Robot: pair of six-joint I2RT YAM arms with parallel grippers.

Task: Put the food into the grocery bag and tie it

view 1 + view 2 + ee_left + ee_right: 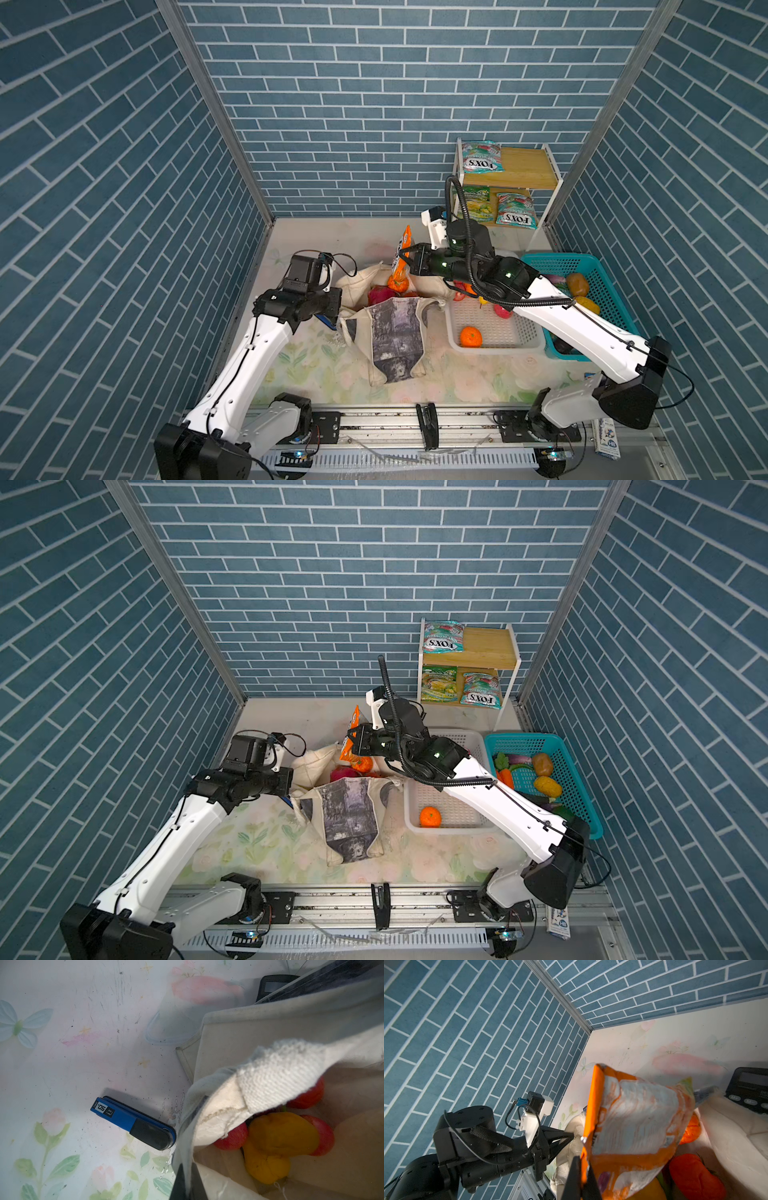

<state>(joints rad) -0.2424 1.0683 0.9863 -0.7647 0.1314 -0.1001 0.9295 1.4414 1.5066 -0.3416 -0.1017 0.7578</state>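
Overhead pair looking down, wrist views close on bag (249,1028)

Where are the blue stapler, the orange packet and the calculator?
blue stapler (122,1116), left wrist view, blue body.
orange packet (637,1132), right wrist view, pale front.
calculator (747,1087), right wrist view, black casing.

Blue brick-patterned walls (374,104) enclose a floral tabletop (299,365), a wooden shelf (528,164) at back right.
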